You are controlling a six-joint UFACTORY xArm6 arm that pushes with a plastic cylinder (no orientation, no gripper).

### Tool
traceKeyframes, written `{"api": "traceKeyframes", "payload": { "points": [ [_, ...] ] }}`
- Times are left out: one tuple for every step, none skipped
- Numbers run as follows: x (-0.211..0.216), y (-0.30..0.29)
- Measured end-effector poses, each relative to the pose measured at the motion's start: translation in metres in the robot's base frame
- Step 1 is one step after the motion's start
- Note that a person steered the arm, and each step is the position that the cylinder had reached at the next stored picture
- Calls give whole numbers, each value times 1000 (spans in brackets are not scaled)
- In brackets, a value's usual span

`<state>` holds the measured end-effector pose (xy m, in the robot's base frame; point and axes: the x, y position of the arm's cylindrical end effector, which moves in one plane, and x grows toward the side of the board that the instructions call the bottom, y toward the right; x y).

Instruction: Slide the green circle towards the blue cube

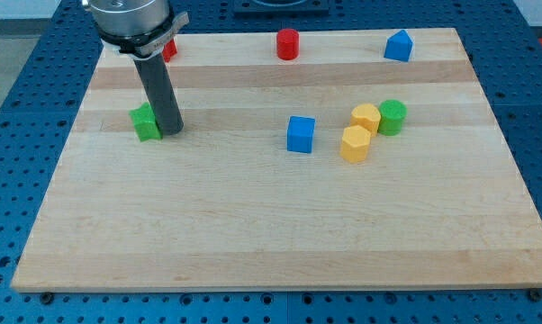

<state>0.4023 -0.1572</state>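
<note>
— Where's the green circle (392, 117)?
— Upright on the desk (253, 234), touching a yellow block (366, 118), right of the blue cube (300, 134); round, no long axis.
— And the end effector?
— No jaws: my tip (170, 131) sits beside a green block (146, 122), far left.

At the frame's upper left, the arm's housing (131, 20) runs off the top edge and hides most of a red block (170, 49). The rod covers the right side of a green block (146, 123), shape unclear.
</note>
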Motion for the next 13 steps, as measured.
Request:
{"api": "traceKeyframes", "payload": {
  "points": [
    [0, 11],
    [0, 50],
    [-6, 104],
    [-17, 147],
    [-30, 189],
    [-43, 229],
    [-44, 275],
    [-44, 309],
    [-41, 321],
    [-20, 321],
    [4, 321],
    [29, 321],
    [44, 320]
  ]
}}
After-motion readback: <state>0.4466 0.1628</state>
